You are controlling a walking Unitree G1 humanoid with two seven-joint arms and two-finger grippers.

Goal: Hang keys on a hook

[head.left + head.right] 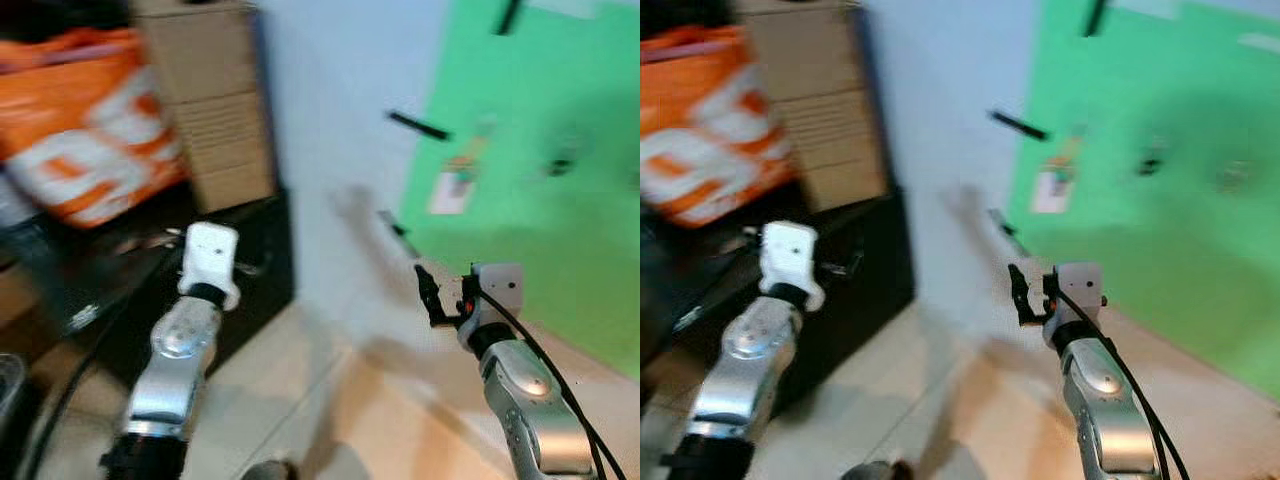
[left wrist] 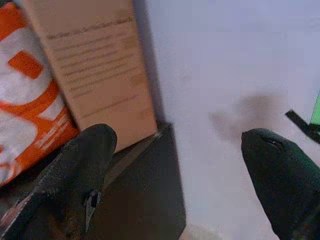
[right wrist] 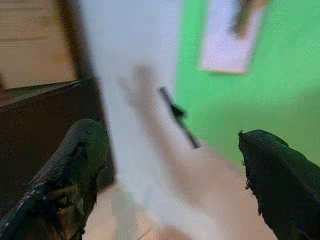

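The head views are blurred. A black hook [image 1: 420,125] sticks out of the pale wall, and a second black hook [image 1: 398,232] sits lower, at the edge of the green board [image 1: 560,240]. Another dark peg [image 1: 508,15] is at the board's top. My right gripper [image 3: 172,145] is raised in front of the lower hook, open with nothing between its fingers [image 1: 428,295]. My left gripper [image 2: 180,145] is raised beside the black cabinet [image 1: 250,290], also open and holding nothing. Something small and silvery [image 1: 150,240] lies on the cabinet top, too blurred to name.
A cardboard box [image 1: 215,100] and an orange-and-white bag [image 1: 90,140] stand on the cabinet at the left. A small card [image 1: 455,185] and several dark fittings [image 1: 562,165] hang on the green board. Tan floor [image 1: 340,400] stretches between the two arms.
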